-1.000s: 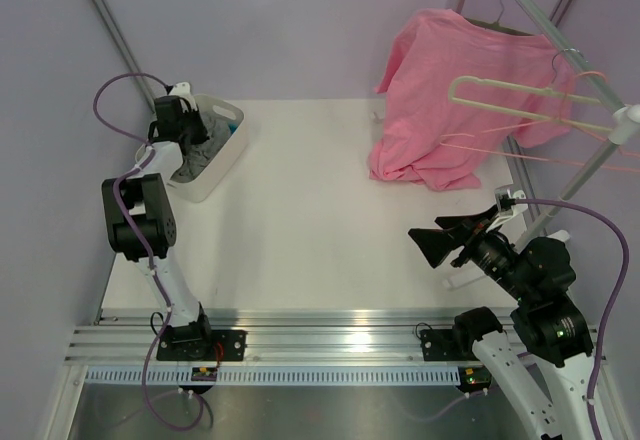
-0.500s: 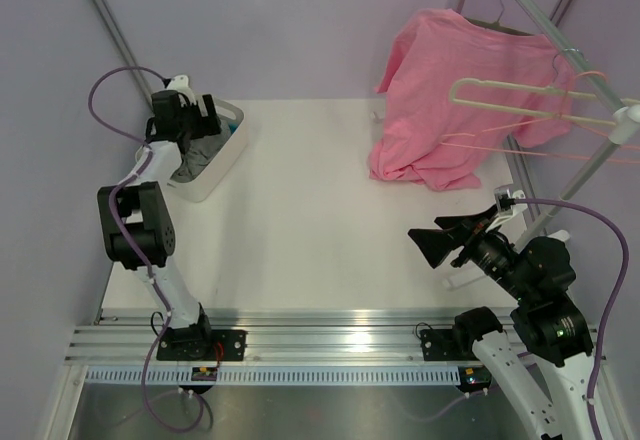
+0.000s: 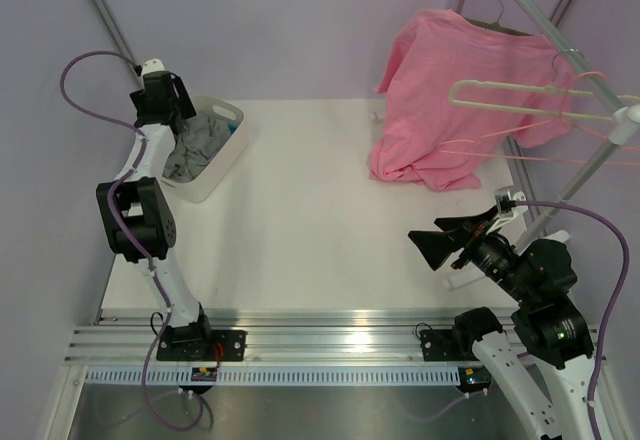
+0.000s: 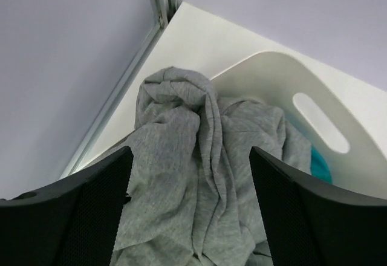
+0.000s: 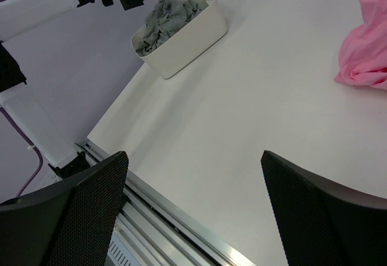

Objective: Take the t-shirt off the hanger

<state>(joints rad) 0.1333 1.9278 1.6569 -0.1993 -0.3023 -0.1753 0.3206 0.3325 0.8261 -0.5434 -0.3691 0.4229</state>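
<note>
pink t-shirt [image 3: 450,90]: hung on rack [image 3: 590,168], hem on table [image 3: 300,210] | white bin [image 3: 218,172]: far-left corner | teal cloth [image 4: 319,164]: inside bin

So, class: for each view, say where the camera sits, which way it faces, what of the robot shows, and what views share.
Top external: above and behind the arms, looking down on the table; left gripper and right gripper show.
Left wrist: on the left arm, looking down into the white bin at the grey t-shirt; own fingers show.
Right wrist: on the right arm, looking across the table at the bin; own fingers, left arm show.
Shared: all show bin and t-shirt.
</note>
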